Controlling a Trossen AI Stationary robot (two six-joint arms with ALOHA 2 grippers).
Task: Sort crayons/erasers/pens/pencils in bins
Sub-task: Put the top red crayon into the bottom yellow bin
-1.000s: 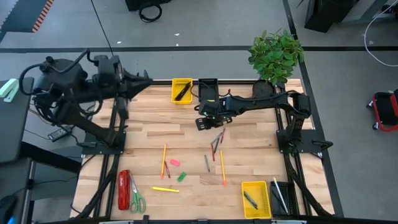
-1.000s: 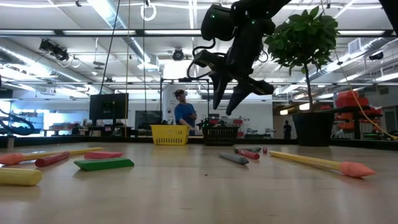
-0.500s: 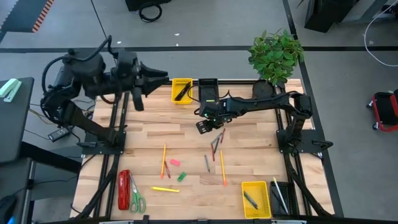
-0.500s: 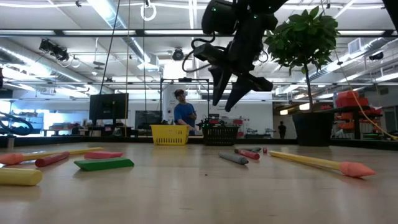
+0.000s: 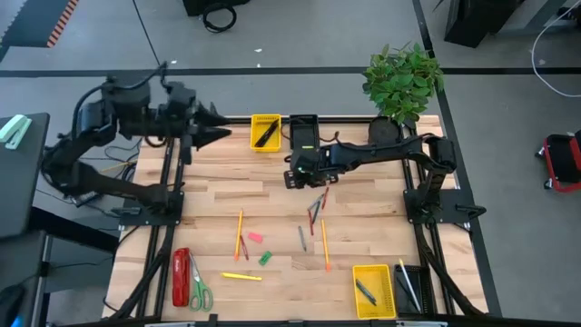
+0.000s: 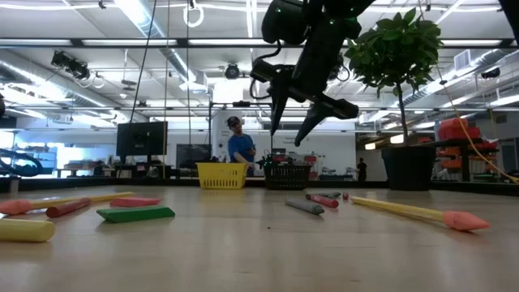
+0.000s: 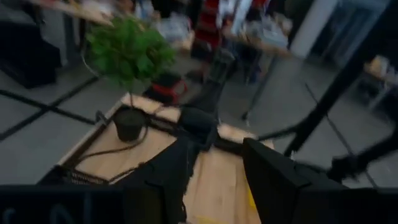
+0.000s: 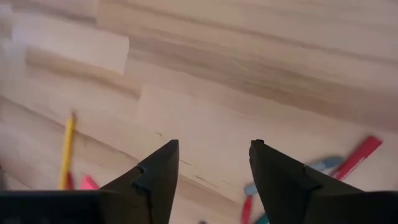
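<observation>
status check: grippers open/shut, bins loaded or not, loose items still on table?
right gripper: open, empty, above the table
left gripper: open, at the table's far left corner
far yellow bin: holds a black pen
near yellow bin: holds a dark stick
red crayon: loose on the table
green eraser: loose on the table

Left claw (image 5: pixel 221 133) swung tableward then back, right claw (image 5: pixel 292 177) seemingly lifted slightly
</observation>
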